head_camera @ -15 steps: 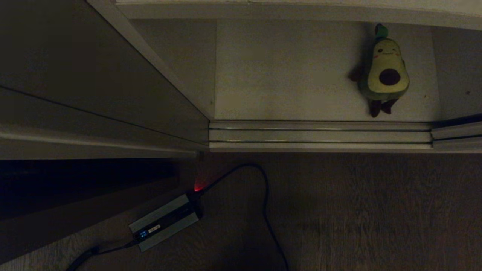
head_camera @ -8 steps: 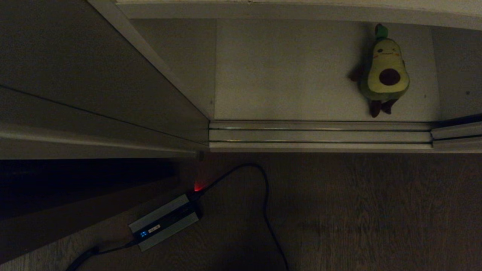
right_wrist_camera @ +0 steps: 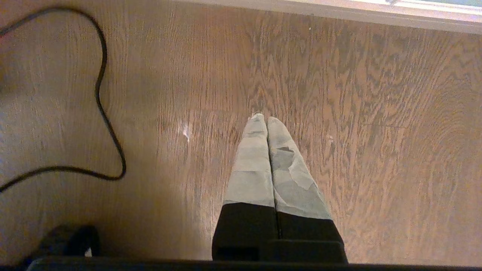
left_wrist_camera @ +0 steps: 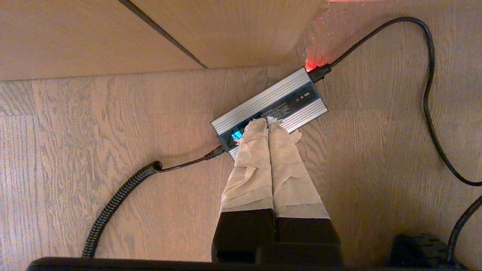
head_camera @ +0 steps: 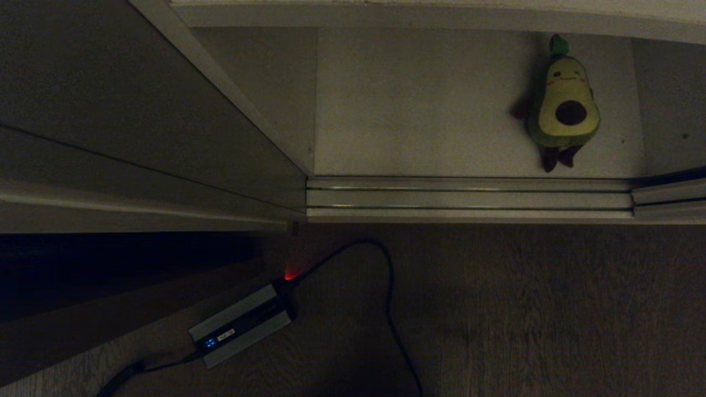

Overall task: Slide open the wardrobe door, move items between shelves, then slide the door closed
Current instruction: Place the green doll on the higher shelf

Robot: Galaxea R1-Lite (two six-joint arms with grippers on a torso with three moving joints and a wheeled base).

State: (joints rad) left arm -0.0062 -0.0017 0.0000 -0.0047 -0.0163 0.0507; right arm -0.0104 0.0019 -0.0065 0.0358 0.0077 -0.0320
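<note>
The wardrobe stands open in the head view. Its sliding wardrobe door is at the right, slid aside. A green avocado plush with a brown pit and dark legs lies at the right of the off-white bottom shelf. No other toy shows. Neither arm appears in the head view. My left gripper hangs shut and empty above the wooden floor, over a grey box. My right gripper hangs shut and empty above bare floor.
A ribbed metal floor track runs along the wardrobe's front edge. On the wooden floor lies a grey box with a blue display, a red glow and a looping black cable. Brown side boards stand at the left.
</note>
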